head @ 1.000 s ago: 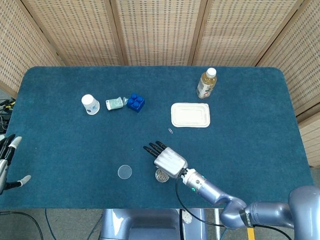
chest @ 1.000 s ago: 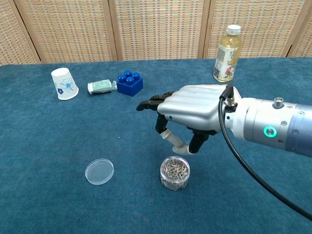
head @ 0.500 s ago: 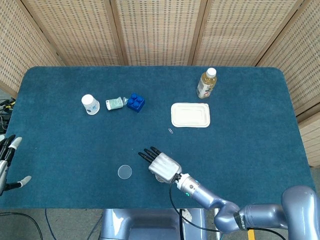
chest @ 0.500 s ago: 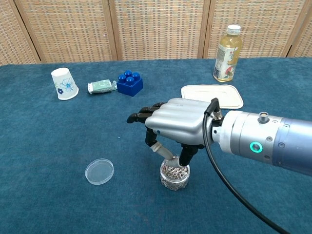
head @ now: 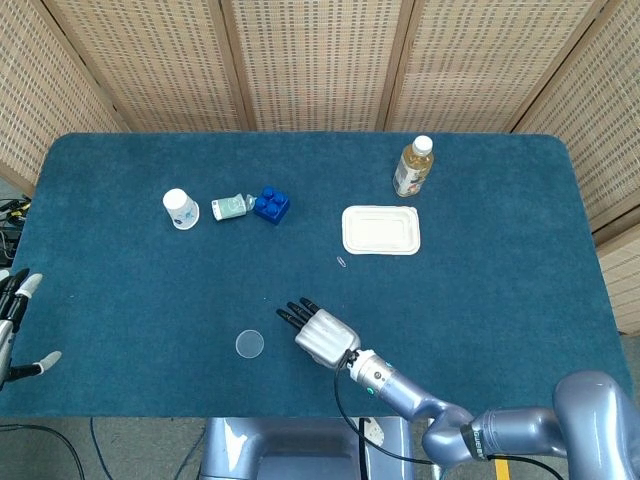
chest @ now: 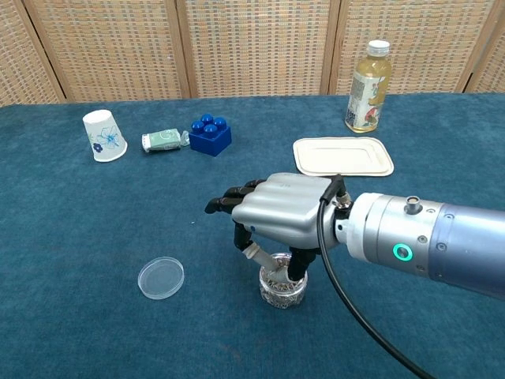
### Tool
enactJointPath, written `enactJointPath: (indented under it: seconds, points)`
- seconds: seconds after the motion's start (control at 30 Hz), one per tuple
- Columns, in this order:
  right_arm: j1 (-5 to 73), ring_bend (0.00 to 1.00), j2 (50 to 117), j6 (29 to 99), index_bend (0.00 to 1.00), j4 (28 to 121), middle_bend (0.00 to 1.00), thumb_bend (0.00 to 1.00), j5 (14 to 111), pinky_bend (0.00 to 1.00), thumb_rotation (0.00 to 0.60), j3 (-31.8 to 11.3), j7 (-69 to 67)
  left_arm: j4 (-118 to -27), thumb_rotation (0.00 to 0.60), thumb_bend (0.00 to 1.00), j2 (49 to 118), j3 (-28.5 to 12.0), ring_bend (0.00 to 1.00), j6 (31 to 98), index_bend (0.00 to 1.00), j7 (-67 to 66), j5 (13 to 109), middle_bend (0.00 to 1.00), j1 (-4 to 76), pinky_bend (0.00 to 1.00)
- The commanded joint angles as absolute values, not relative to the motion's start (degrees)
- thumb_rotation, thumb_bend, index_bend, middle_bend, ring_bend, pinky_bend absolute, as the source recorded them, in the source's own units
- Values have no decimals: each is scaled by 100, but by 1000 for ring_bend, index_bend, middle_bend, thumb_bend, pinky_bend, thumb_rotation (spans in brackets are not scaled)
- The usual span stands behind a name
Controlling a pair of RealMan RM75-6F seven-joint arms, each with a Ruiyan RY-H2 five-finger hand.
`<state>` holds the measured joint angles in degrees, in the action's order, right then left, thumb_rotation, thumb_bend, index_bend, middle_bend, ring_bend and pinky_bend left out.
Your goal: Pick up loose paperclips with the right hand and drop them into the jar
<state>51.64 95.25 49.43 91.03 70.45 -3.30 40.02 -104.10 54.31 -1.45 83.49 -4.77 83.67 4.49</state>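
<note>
A small clear jar (chest: 282,286) full of paperclips stands near the table's front edge. My right hand (chest: 278,209) hovers right over it, palm down. Its thumb and one finger (chest: 297,265) reach down together to the jar's mouth, while the other fingers stretch out to the left. I cannot tell whether a paperclip is pinched between them. In the head view the right hand (head: 318,335) covers the jar. One loose paperclip (head: 342,262) lies on the blue cloth beyond the hand. My left hand (head: 10,322) hangs off the table's left edge with its fingers apart, holding nothing.
The jar's clear lid (chest: 161,277) lies to the left of the jar. Further back are a paper cup (chest: 104,135), a green packet (chest: 164,140), a blue block (chest: 210,134), a white tray (chest: 342,155) and a bottle (chest: 369,76).
My right hand has come toward the front edge and sunk lower, from just behind and above the jar to right over it, bringing thumb and finger down to its mouth. The left hand has not moved.
</note>
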Motion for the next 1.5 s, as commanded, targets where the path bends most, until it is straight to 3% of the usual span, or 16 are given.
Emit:
enactJointPath:
  seconds: [0.03,0.47,0.83,1.13,1.33,1.5]
  points:
    - [5184,0,9451,4905,712,9118,37,352,7085,104,600,-259,4074,-10404,600,0,5424,-149,0,8345,0,-458,8363,0,450,0]
    - [5202,0,9383,4916,557,9183,37,295,7155,104,600,-251,3990,-10412,600,0,5418,-149,0,8360,0,-456,8381,0,442,0]
    - [5181,0,9290,5014,553,9267,37,295,7194,104,600,-292,3938,-10414,600,0,5421,-152,0,8361,0,-459,8383,0,440,0]
    - [4911,0,8401,5634,540,10013,37,296,7709,106,600,-357,3712,-10404,600,0,5378,-162,0,8405,0,-339,8401,0,417,0]
    - [4305,0,7475,6469,349,10241,38,164,8382,102,600,-62,3232,-10401,600,0,5363,-139,0,8495,0,-313,8499,0,375,0]
    - [3599,0,6875,7290,166,9937,0,33,8707,9,600,239,2933,-10407,600,0,5417,-85,0,8563,0,-433,8623,0,337,0]
